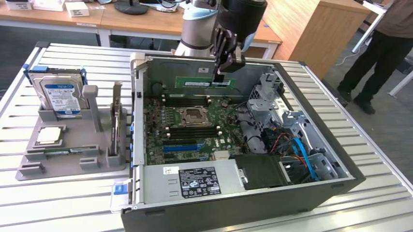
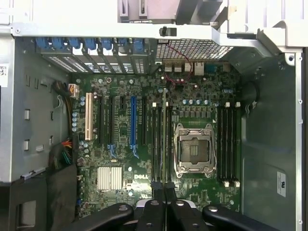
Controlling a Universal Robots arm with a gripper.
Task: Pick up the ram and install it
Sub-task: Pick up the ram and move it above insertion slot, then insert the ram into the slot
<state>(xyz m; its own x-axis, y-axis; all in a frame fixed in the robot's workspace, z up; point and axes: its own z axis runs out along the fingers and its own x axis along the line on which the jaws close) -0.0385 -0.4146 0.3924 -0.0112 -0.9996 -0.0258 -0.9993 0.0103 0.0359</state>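
Note:
My gripper (image 1: 221, 76) hangs over the open computer case (image 1: 335, 159) and is shut on the ram (image 1: 199, 82), a long green stick held level above the motherboard's far edge. In the wrist view, the black fingers (image 2: 153, 208) meet at the gripper (image 2: 164, 186), and the ram (image 2: 164, 139) shows edge-on as a thin line over the memory slots (image 2: 159, 144) beside the CPU socket (image 2: 193, 149). More empty slots (image 2: 227, 144) lie on the socket's other side. A second, similar green stick (image 1: 59, 152) lies in the grey holder (image 1: 38, 170) outside the case.
The grey holder at the exterior view's left also carries a blue-labelled hard drive (image 1: 61, 94), an upright expansion card (image 1: 116, 121) and a CPU chip (image 1: 50, 136). Drive cages and cables (image 1: 290, 140) crowd the case's right side. A person (image 1: 380, 43) stands beyond the table's right corner.

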